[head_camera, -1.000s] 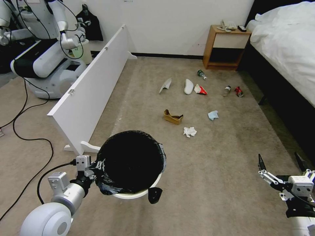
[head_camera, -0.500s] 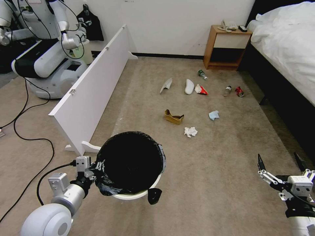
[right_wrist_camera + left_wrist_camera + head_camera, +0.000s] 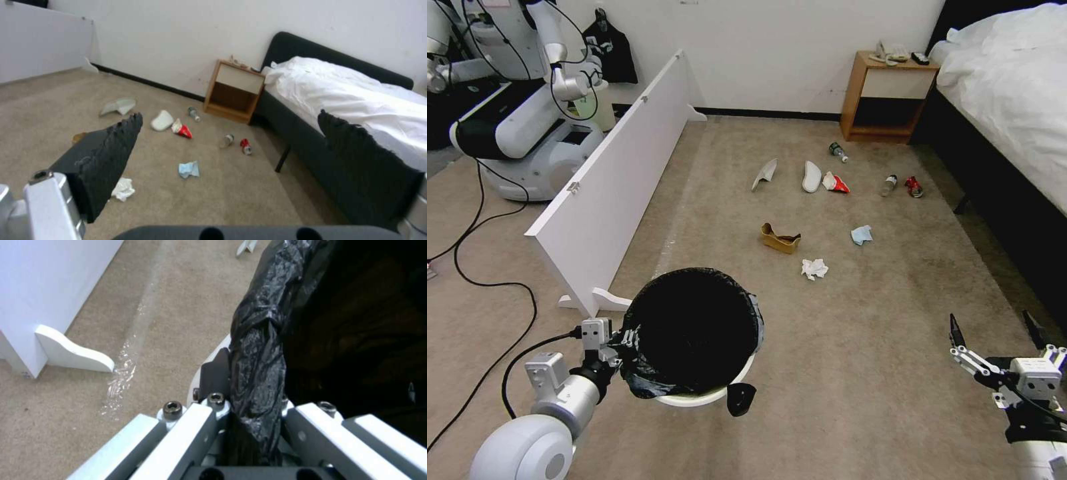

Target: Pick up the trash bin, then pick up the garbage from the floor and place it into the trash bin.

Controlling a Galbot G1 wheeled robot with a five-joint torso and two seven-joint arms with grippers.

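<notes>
Carpeted floor (image 3: 854, 373), litter (image 3: 814, 269), left gripper (image 3: 617, 350) clamping trash bin (image 3: 704, 398)

The bin (image 3: 707, 399) is white, lined with a glossy black bag (image 3: 694, 327). The carpet (image 3: 854, 373) is plain beige-brown, edged by a black baseboard (image 3: 760, 113) under a white wall. On it lie a white slipper, a bent white scrap, a brown cardboard scrap (image 3: 779, 238), a white tissue (image 3: 813, 268), a light-blue wad (image 3: 861, 235), a red-and-white wrapper (image 3: 835, 183) and a red can (image 3: 913, 187). The right tool (image 3: 997, 333) has black fingers on a white body. The bed (image 3: 1014, 87) has white sheets on a black frame.
</notes>
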